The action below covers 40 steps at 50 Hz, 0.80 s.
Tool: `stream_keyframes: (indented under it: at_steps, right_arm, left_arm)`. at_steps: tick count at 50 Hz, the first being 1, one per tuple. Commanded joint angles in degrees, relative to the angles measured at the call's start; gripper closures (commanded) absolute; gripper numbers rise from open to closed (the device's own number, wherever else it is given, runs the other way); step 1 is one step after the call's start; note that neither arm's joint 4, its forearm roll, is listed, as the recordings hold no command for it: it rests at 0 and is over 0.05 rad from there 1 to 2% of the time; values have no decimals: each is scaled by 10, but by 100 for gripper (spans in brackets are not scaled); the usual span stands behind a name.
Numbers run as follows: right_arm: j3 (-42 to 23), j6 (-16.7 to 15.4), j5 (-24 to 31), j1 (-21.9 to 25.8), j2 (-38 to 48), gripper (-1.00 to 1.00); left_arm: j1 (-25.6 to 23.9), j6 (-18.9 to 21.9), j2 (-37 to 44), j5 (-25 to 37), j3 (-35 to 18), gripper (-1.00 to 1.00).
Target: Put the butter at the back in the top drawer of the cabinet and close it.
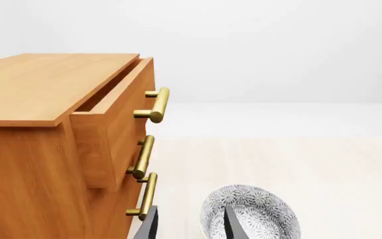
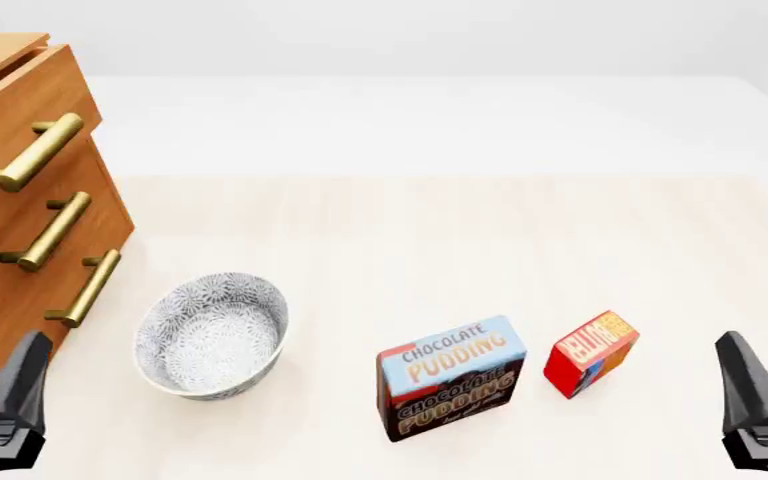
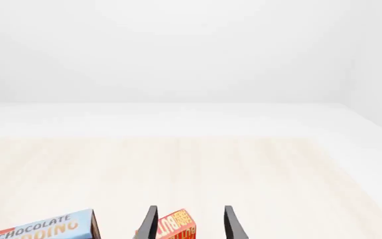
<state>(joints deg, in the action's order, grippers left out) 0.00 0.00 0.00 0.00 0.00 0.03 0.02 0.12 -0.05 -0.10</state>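
Here, the cabinet [image 2: 11,190] on your left has its top drawer [image 1: 121,102] ajar; the butter [image 2: 591,352] stands on the counter [image 2: 491,240] right of the pudding box [image 2: 451,378]; your left hand [image 1: 189,224] and right hand [image 3: 189,223] gape, empty

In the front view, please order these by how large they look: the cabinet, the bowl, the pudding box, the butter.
1. Cabinet, though partly cut off
2. Bowl
3. Pudding box
4. Butter

butter [image 2: 590,352] stands just beside pudding box [image 2: 450,378].
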Motion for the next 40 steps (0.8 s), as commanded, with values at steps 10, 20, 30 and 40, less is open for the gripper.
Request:
stream_keyframes:
  at_steps: [10, 20, 30, 40]
  right_arm:
    - [0, 0, 0, 0, 0, -100]
    - [0, 0, 0, 0, 0, -100]
    - [0, 0, 0, 0, 0, -100]
    - [0, 0, 0, 0, 0, -100]
  left_arm:
    - [2, 13, 1, -1, -2, -100]
    - [9, 23, 0, -4, -2, -100]
    - [35, 33, 20, -36, -9, -100]
    - [33, 75, 196, -136, -63, -100]
